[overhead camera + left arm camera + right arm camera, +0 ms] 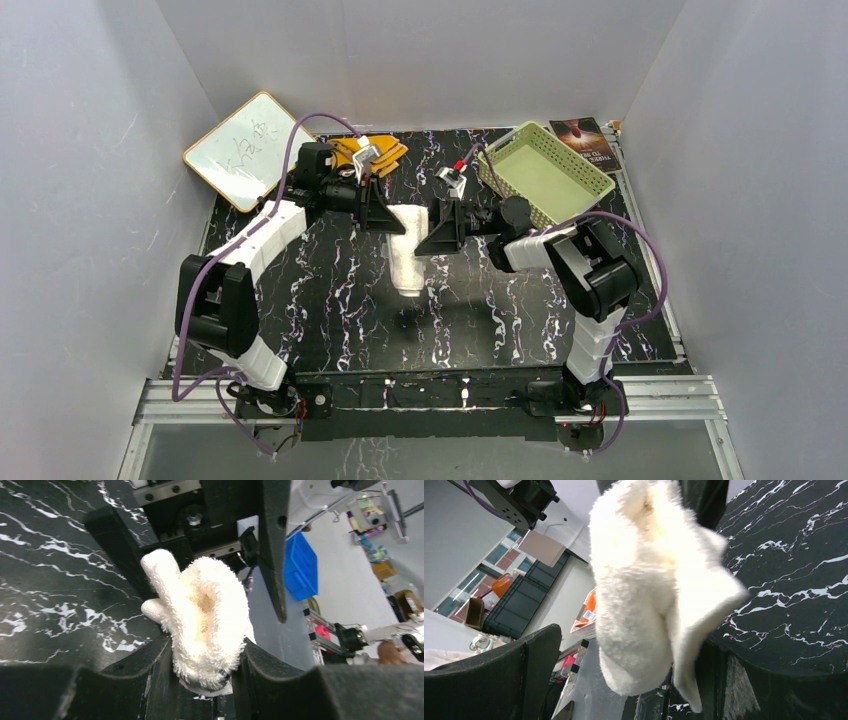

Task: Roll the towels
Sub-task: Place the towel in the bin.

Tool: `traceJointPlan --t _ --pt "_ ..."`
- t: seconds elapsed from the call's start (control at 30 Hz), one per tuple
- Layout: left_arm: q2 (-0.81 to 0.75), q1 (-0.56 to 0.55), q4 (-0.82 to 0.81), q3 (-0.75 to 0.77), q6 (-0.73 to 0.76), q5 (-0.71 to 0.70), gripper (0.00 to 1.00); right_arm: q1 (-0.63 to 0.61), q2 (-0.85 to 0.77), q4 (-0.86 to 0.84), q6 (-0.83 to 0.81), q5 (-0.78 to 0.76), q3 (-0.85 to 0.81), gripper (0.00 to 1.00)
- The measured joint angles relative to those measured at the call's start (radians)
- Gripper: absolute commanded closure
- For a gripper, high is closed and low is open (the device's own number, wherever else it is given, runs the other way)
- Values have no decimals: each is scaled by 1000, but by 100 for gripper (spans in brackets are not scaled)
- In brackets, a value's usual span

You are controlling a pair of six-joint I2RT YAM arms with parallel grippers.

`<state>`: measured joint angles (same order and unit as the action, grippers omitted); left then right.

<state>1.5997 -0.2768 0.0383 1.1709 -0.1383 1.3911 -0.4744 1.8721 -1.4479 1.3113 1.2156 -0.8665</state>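
- Top view: the white towel [407,262] hangs mid-frame above the table [300,300] in a loose bunch running down toward the arm bases. Its upper end sits between the two grippers.
- The left gripper [390,220] comes in from the left and the right gripper [430,238] from the right, facing each other. My read is one per side, but only the left one is holding the towel.
- The yellow towel [395,152] is at upper centre-left, flat and partly hidden under the left wrist. It is not rolled yet.
- The basket [548,172] at upper right and the board [238,150] at upper left are well apart from the work.
- Left wrist view: the left gripper [207,655] is pinching the white towel [205,615]. The bunched end is squeezed between both fingers [150,665] and bulges out above them. This is what holds the towel up.
- Right wrist view: the right gripper [634,645] is spread. The white towel [639,595] leans on the lower-right finger [734,680], with a clear gap to the other finger at lower left. It looks like it is guiding the towel, not clamping it.
- A loose flap hangs at the towel's right edge. Risk: it falls if the left gripper lets go.
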Motion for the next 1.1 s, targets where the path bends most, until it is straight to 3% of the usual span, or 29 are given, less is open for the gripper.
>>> traceJointPlan --t 0.07,0.2,0.47,0.57,0.63,0.73,0.9,0.93,1.1 --pt "5 0 52 18 41 -42 67 -6 0 0 -7 0 0 2" --pt "8 0 114 31 74 -159 69 -31 -26 81 -143 -15 0 18" --pt "-10 0 130 29 96 -363 70 -60 -114 769 -632 -185 -98 38" --pt "-31 -1 122 13 102 -425 66 -68 -114 921 -726 -246 -143 61" --pt "-42 -2 119 1 101 -446 61 -70 -114 984 -758 -272 -160 77" --pt "-54 -2 104 -14 100 -476 54 -70 -111 1061 -779 -294 -184 81" --pt "-64 0 58 -24 75 -567 17 -67 -98 1129 -787 -322 -219 96" --pt "-66 2 48 -24 61 -590 3 -61 -98 1131 -785 -331 -219 98" --pt "-102 72 -18 -22 -63 -678 2 25 -113 1138 -746 -370 -219 94"
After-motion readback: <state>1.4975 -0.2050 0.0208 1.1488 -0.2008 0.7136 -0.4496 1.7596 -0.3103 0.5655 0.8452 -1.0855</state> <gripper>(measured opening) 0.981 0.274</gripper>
